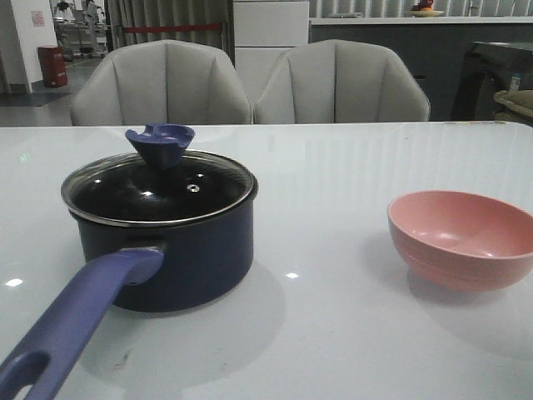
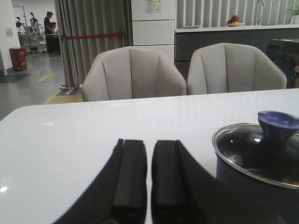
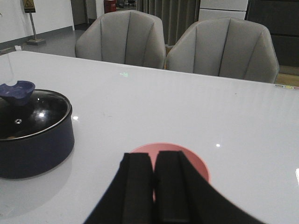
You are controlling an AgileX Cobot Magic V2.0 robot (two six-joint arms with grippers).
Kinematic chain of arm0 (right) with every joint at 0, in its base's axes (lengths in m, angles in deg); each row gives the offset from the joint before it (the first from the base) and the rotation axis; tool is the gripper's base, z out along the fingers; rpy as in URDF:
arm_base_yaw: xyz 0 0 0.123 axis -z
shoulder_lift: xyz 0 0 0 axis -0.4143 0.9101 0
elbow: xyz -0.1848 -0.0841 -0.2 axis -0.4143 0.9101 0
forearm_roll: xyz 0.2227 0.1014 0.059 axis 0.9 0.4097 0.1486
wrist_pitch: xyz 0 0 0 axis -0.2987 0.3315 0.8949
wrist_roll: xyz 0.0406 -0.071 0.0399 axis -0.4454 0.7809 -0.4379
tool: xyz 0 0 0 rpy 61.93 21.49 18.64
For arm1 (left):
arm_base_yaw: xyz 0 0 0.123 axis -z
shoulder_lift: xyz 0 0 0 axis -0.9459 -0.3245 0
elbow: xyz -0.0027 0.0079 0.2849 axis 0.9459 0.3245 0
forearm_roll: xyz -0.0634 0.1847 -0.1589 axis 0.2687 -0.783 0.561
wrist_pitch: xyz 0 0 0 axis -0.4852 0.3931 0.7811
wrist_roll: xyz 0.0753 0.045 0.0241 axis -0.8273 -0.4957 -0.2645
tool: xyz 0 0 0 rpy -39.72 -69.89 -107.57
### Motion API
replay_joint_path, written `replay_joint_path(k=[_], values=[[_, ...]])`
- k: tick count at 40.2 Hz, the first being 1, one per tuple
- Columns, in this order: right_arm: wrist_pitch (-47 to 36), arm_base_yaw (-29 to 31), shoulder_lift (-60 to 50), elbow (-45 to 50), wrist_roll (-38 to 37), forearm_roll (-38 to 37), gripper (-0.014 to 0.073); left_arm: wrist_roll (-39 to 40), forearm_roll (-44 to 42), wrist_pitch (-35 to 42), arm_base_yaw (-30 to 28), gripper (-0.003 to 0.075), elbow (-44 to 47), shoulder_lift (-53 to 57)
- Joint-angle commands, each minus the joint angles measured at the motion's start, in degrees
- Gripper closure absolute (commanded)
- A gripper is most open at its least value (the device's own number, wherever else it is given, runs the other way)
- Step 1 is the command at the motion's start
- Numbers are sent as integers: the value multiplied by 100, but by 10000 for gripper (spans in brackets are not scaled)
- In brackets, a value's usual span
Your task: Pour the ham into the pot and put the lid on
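No brand or readable writing on pot, lid or bowl. Only a small sign far behind the chairs, on a white panel in the left wrist view, too small to read.

Nearest, at the front edge of the table (image 1: pixel 350 333): long purple-blue handle (image 1: pixel 71 321) with a hole at its end, reaching out from the pot (image 1: pixel 179 258). Dark navy, round, standing upright. Sitting flat on the pot's rim: glass lid (image 1: pixel 158 190) with metal edge, small vent hole and flared purple-blue knob (image 1: pixel 160 143). Ham out of sight, with nothing to be made out through the dark glass.

Well to the right of the pot, apart from it: pink bowl (image 1: pixel 462 237), upright, inside bare.

Left gripper (image 2: pixel 148 175) just left of the pot, fingers nearly together with a thin slit between, holding nothing. Right gripper (image 3: pixel 153 184) to the right of the pot, above the bowl's near rim, fingers slightly apart, gripping nothing.

Beyond the pot, past the table's far edge: two grey chairs (image 1: pixel 250 83), side by side.
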Motion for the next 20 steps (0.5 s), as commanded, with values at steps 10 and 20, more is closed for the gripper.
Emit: replay_joint_path(k=[10,20], values=[[-774,388,32,179,-294,-701,435,55,7,496,-27,587,182,124],[-1009,1157,-544,736,-1058,-909,435,55,7,496,-27,587,182,124]])
